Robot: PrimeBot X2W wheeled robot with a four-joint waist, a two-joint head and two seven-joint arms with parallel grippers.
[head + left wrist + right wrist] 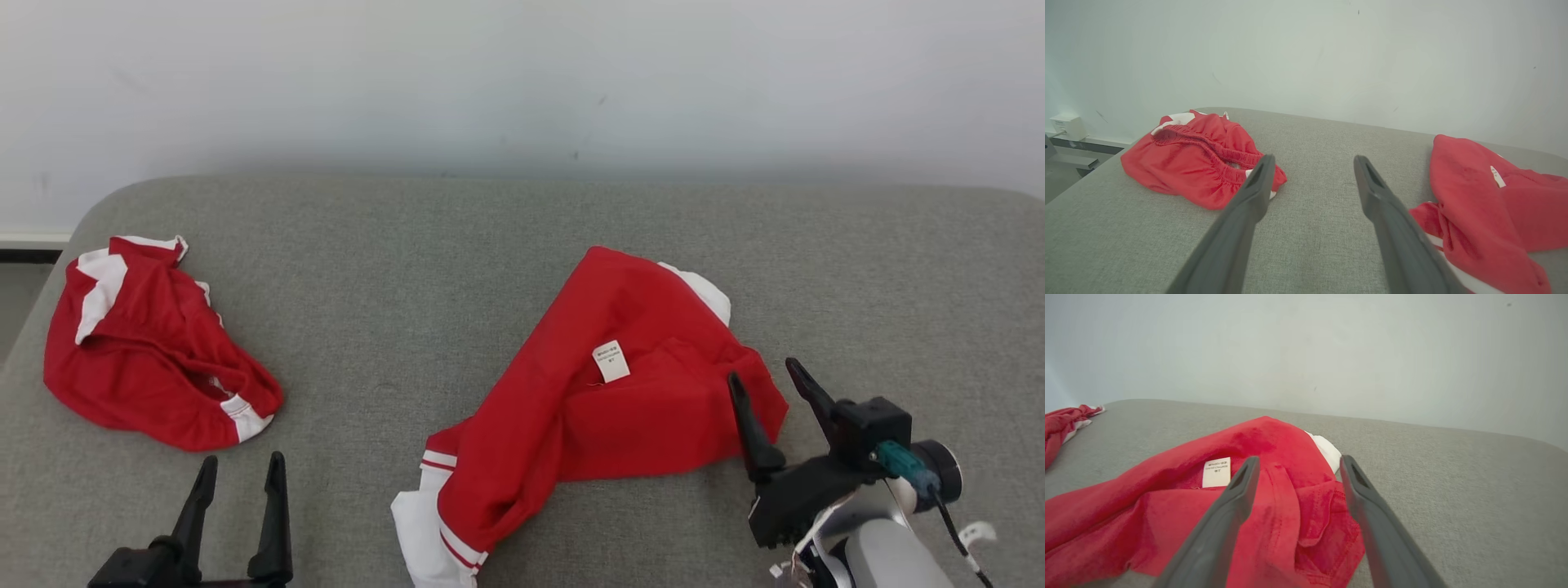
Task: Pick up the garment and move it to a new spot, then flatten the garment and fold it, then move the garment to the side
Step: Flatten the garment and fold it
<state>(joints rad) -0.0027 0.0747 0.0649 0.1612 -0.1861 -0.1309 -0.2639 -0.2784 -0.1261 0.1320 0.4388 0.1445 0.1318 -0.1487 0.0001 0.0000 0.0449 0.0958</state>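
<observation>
A red garment (588, 408) with white trim and a white label lies crumpled in the middle of the grey cushioned surface (392, 286); it also appears as the red garment (1167, 510) and at the right as the red garment (1486, 204). My right gripper (763, 380) hovers open at its right edge, fingers astride the cloth's rim, holding nothing; it is seen from its own wrist as the right gripper (1296, 463). My left gripper (243, 464) stands open near the front left, empty, its fingers spread in the left gripper (1310, 161).
A second red and white garment (147, 351) sits bunched at the far left, also seen as the bunched garment (1200, 159). A pale wall (522, 82) rises behind the surface. The surface's left edge drops to the floor (1061, 179), where a white box (1067, 126) sits by the wall.
</observation>
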